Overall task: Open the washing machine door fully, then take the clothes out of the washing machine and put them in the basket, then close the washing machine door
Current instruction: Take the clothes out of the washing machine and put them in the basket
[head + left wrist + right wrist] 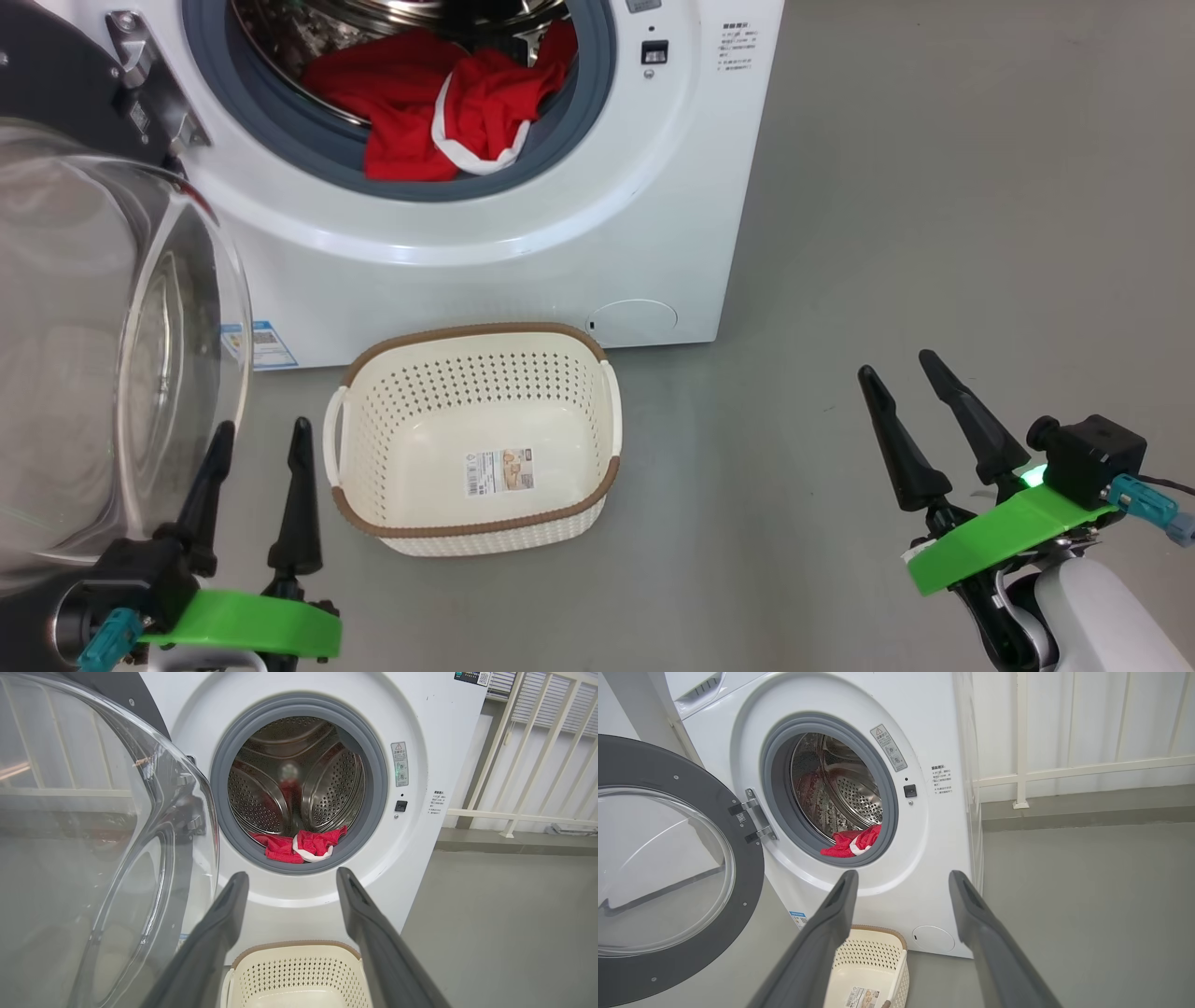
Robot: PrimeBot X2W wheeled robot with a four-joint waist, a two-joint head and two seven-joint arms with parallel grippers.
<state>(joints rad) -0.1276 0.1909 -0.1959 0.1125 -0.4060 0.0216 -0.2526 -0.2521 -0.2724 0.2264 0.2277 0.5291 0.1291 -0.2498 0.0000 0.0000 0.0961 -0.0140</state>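
The white washing machine (523,243) stands ahead with its round door (103,355) swung open to the left, the glass bowl bulging toward me. Red clothes (439,103) with a white trim band lie at the drum's front lip, also visible as clothes (299,845) and clothes (852,842). The cream basket (597,509) sits on the floor just before the machine, with nothing in it. My left gripper (261,443) is open low at the left, beside the door glass. My right gripper (901,369) is open at the lower right, well clear of the basket.
Grey floor (934,233) spreads to the right of the machine. A white railing (1064,770) runs along the wall behind. The open door (668,872) takes up the space left of the basket (873,961).
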